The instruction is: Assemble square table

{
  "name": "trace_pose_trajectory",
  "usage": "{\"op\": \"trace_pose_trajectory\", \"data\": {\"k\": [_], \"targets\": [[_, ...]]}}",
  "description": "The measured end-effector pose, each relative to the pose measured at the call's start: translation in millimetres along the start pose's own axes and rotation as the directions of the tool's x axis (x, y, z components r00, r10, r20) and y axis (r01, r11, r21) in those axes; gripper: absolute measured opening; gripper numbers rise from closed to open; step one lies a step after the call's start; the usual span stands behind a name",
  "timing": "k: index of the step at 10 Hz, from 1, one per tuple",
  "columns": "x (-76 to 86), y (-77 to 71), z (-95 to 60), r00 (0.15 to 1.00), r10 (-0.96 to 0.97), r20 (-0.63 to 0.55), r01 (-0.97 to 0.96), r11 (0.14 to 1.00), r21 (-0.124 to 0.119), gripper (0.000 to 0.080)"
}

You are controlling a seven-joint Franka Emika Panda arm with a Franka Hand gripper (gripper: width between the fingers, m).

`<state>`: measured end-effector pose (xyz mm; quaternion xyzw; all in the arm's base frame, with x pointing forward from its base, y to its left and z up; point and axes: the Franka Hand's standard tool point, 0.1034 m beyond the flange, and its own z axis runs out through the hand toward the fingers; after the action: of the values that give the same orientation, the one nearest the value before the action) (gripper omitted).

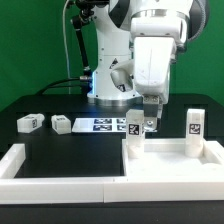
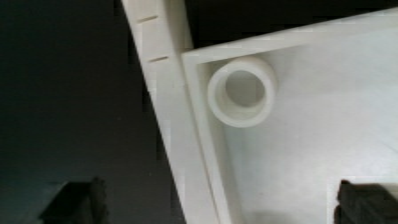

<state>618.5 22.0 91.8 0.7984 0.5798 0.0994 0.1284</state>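
Gripper (image 1: 149, 126) hangs wide open and empty over tabletop (image 1: 175, 168), near its corner hole (image 2: 242, 92).

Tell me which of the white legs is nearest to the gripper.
The upright leg just beside the gripper. Two others sit far toward the exterior view's left; the fourth stands at its right.

I count one white tabletop (image 1: 172, 162), four small tagged legs (image 1: 28, 122) (image 1: 62, 124) (image 1: 134, 126) (image 1: 195, 122), one marker board (image 1: 100, 125) and my one tool (image 1: 150, 127), all on one black counter (image 1: 60, 150).
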Motion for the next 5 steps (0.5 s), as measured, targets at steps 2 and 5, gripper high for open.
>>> {"op": "trace_pose_trajectory", "data": {"k": [2,5], "targets": [[-13.3,-6.6,5.0,0.997,0.073,0.014,-0.073,0.997,0.011,0.0649],[-68.0,-11.3,-31.1,0.975,0.214,0.052,-0.217,0.975,0.051,0.0649]]}}
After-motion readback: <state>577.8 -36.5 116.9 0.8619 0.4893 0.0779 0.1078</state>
